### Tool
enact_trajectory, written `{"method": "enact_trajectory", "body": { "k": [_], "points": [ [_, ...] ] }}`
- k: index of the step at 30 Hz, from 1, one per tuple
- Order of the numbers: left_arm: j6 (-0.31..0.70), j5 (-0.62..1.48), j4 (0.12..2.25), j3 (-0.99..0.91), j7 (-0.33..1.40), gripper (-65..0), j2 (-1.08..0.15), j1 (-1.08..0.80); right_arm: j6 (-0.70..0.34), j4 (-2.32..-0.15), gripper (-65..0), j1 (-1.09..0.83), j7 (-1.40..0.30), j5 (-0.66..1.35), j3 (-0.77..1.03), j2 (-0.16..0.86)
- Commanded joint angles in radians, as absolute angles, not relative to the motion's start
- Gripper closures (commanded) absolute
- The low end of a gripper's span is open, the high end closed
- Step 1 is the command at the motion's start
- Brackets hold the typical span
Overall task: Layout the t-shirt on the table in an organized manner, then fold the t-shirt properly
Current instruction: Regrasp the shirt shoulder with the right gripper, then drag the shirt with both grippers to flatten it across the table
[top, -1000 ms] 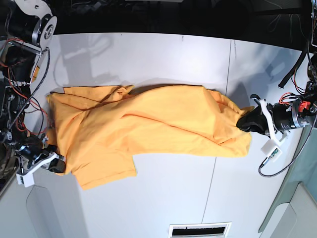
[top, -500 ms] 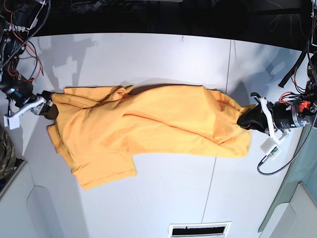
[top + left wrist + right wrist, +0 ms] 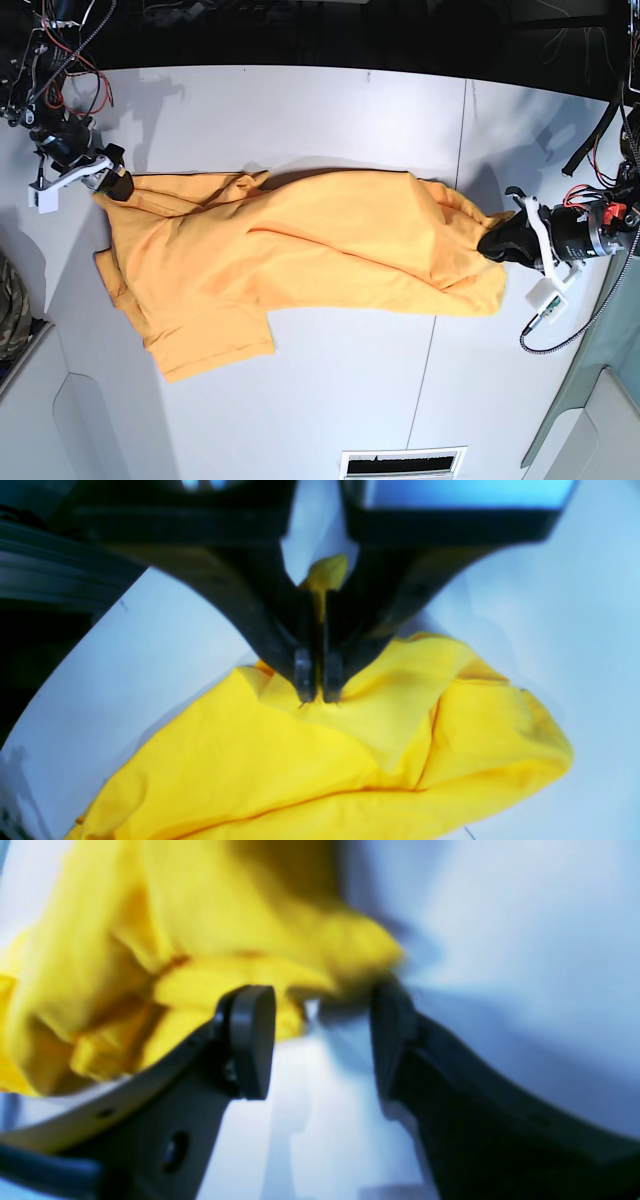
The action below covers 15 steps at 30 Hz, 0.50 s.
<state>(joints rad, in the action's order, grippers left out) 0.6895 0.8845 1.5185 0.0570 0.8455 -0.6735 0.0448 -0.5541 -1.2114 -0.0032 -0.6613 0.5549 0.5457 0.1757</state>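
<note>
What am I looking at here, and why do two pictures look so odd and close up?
It is a robot with two arms working at a white table. One picture looks down from above; the two close-ups come from small cameras mounted on each wrist, just behind the pincers. An orange-yellow t-shirt lies crumpled lengthwise. The left gripper is pinched shut on a fold of cloth at one end. The right gripper sits at the shirt's other end with its jaws apart, holding nothing.

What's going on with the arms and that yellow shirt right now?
Left gripper shut on the shirt at one end. Right gripper open at the far corner, holding nothing. Shirt rumpled on the table, not yet flat. Nothing in the way.
</note>
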Motion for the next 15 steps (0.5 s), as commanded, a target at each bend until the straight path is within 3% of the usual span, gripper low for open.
{"method": "enact_trajectory", "body": {
  "k": [1,4,6,11,15],
  "points": [
    [0.698,0.901,1.532,0.046,0.828,0.0,-0.693,0.061,-0.555,-1.203,-30.6,0.017,-0.665,0.557,0.531,0.18],
    [0.698,0.901,1.532,0.046,0.828,0.0,-0.693,0.061,-0.555,-1.184,-30.4,0.04,-0.666,0.556,0.473,0.165],
    [0.698,0.901,1.532,0.046,0.828,0.0,-0.693,0.061,-0.555,-1.186,-27.0,0.046,-0.665,0.557,0.433,0.157],
    [0.698,0.901,1.532,0.046,0.828,0.0,-0.693,0.061,-0.565,-1.217,0.0,0.047,-0.667,0.553,0.402,0.147],
    [0.698,0.902,1.532,0.046,0.833,0.0,-0.696,0.061,-0.565,-1.316,0.0,0.046,-0.768,0.558,0.44,0.149]
  ]
}}
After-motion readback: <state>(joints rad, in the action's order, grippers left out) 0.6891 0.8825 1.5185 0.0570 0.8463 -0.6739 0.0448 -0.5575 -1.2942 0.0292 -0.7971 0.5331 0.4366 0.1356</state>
